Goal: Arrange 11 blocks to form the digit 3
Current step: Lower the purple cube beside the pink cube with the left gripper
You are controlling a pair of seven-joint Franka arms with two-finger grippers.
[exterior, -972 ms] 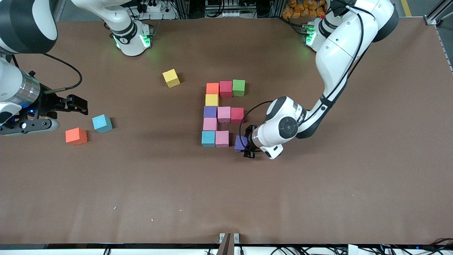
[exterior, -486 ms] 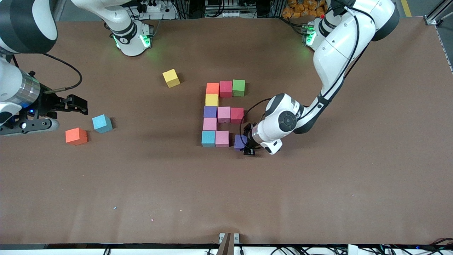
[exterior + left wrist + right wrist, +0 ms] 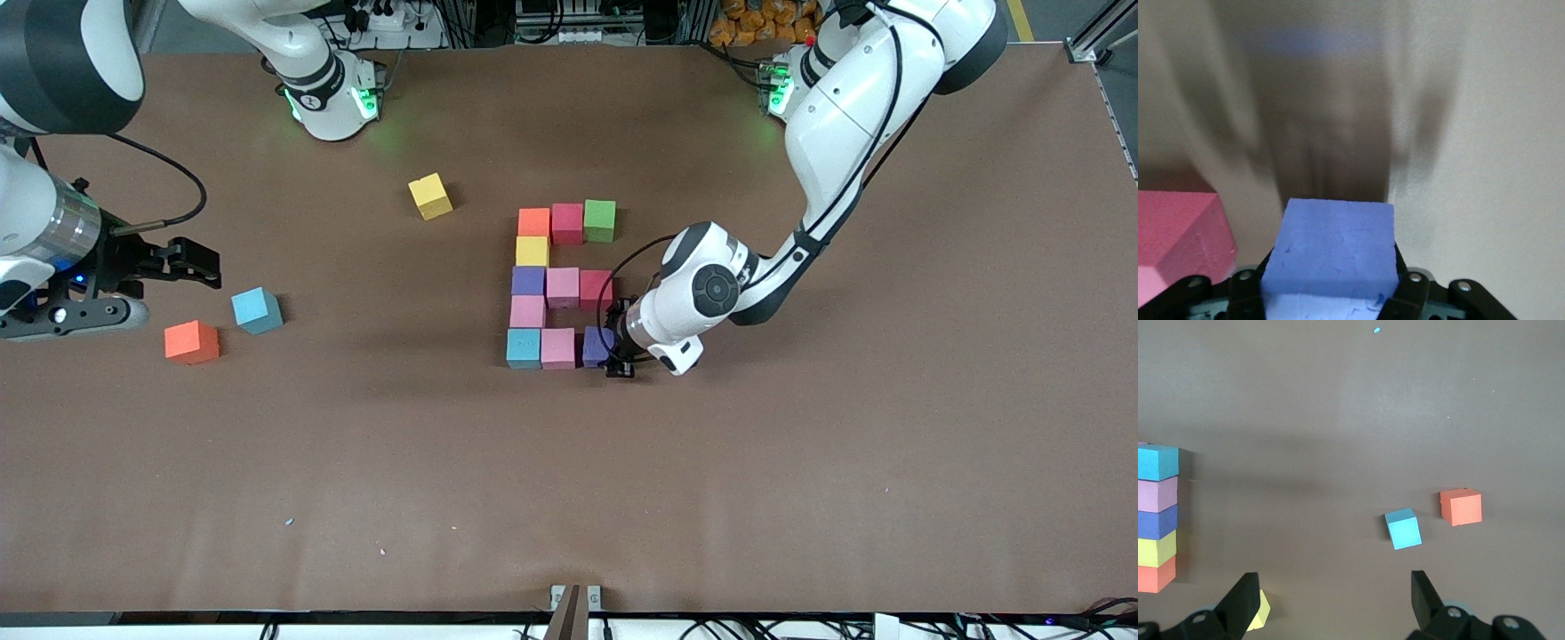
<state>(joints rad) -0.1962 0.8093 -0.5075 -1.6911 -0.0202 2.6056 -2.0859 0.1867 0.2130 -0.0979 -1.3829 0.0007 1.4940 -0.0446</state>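
**Front view: purple cube sitting at the end of the bottom bar**

Left gripper [image 3: 620, 349] is down at table level with its fingers [image 3: 1411, 293] pinching a purple block [image 3: 597, 346], which sits just beside the pink block [image 3: 558, 348] in the row nearest the front camera; can't tell if they actually touch. In the left wrist view the foam looks matte and slightly pitted, square edges, with a pink neighbour at the side.

The digit 3 [image 3: 560, 284] is a blocky multicoloured figure: orange, red, green along the farthest row, yellow under the orange one, then purple, pink, red in the middle bar, pink below that, and blue, pink, purple at the nearest row.

Right gripper [image 3: 173, 267] hangs waiting over the right arm's end of the table, fingers spread wide. Loose cubes there: a blue block [image 3: 257, 310] and an orange block [image 3: 192, 342]; a yellow block [image 3: 430, 196] lies farther from the camera.

Table [image 3: 800, 462] is covered in plain brown matte sheeting with a few tiny specks. Cables and equipment run along the edge where the robot bases stand.
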